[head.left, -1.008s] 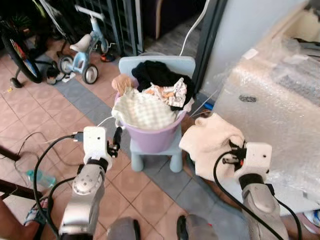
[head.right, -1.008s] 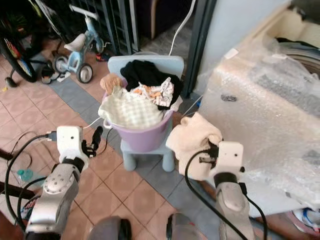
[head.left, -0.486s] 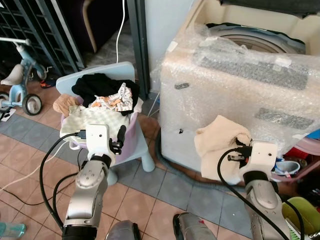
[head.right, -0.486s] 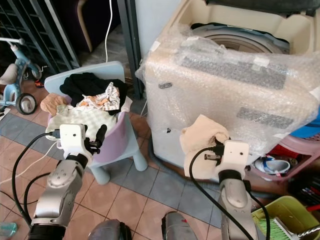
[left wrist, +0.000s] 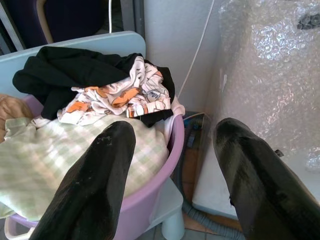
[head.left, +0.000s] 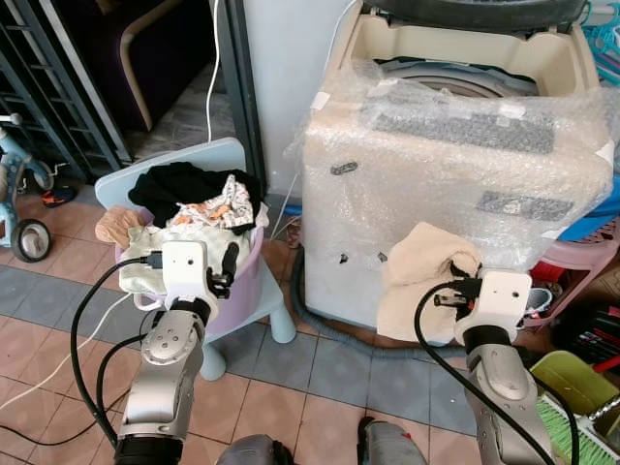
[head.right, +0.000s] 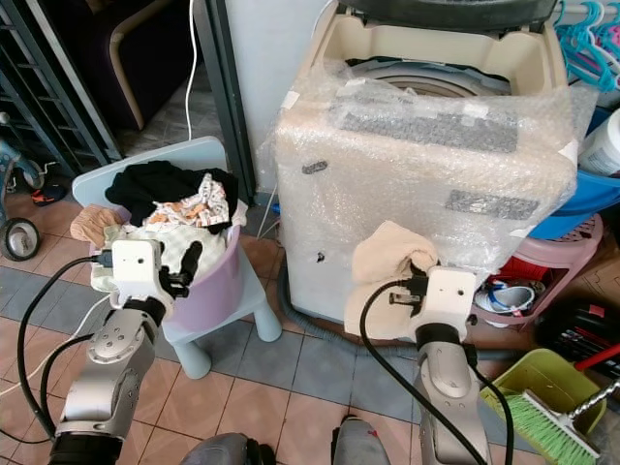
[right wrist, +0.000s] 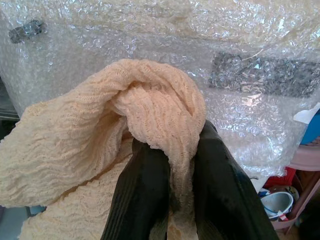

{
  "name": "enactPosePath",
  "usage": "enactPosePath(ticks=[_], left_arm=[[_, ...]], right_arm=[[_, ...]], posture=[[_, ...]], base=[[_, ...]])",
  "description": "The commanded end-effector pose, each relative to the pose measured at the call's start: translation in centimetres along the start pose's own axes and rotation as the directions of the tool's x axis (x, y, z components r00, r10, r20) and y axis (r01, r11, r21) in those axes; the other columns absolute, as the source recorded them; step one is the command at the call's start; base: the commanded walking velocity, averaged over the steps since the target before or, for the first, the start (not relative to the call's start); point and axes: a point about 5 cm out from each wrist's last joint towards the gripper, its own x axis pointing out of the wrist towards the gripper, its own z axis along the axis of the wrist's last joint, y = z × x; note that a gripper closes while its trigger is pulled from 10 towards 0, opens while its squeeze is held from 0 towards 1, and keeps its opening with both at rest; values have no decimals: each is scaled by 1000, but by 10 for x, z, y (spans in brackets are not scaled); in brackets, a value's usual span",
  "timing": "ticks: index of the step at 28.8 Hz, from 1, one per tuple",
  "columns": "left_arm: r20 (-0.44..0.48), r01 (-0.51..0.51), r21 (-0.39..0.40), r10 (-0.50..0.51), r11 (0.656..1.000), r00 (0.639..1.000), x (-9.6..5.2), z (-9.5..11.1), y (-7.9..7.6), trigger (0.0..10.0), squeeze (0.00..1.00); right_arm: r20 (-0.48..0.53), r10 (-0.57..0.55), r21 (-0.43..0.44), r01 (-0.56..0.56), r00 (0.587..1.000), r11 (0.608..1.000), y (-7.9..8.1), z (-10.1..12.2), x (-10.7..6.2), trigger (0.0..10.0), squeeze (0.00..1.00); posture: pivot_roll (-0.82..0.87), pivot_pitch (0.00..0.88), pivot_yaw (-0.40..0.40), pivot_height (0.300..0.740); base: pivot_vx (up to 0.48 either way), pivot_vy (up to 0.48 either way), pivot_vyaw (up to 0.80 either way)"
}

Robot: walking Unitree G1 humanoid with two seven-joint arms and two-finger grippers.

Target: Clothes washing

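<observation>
My right gripper (right wrist: 170, 200) pinches a cream cloth (right wrist: 100, 150), held up just before the bubble-wrapped washer (head.left: 455, 165). My left gripper (left wrist: 172, 185) hangs spread above the purple basin (head.left: 242, 286) of clothes (head.left: 208, 199), which sits on a pale blue chair (head.left: 276, 325) beside the washer.

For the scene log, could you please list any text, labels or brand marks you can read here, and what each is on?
None can be read.
Washing machine: dark label patches under the bubble wrap, too blurred to read.
Cream garment in the right tool: no print.
Patterned cloth in the purple basin: pictures, no words.
</observation>
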Motion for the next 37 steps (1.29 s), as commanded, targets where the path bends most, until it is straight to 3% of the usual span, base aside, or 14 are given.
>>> enactPosePath(ticks=[1,7,17,25,29,37], left_arm=[[-26,-15,6,15,1000,1000,-4,-4,3,10000,0],[-40,-25,12,25,1000,999,-5,-7,6,10000,0],[-49,-1,13,2,1000,999,-2,-8,2,10000,0],[-3,-29,7,30,1000,1000,2,-3,1,10000,0],[37,-71,3,71,997,997,2,2,1,10000,0],[25,-71,11,71,997,997,1,-5,3,10000,0]], right_arm=[[69,7,-36,-5,998,999,-1,13,0,10000,0],[76,11,-44,-8,997,999,2,15,-1,10000,0],[78,12,-46,-8,997,999,3,16,4,10000,0],[67,22,-39,-20,997,999,3,13,5,10000,0],[68,120,-66,-116,990,991,15,17,16,10000,0],[70,99,-70,-94,993,993,14,14,23,10000,0]], posture=[[-71,75,64,740],[-67,66,59,740],[-81,66,65,740],[-56,34,5,740],[-23,18,-51,740],[-21,0,-29,740]], base=[[0,0,0],[0,0,-183],[0,0,-785],[0,0,-800],[0,0,0],[0,0,0]])
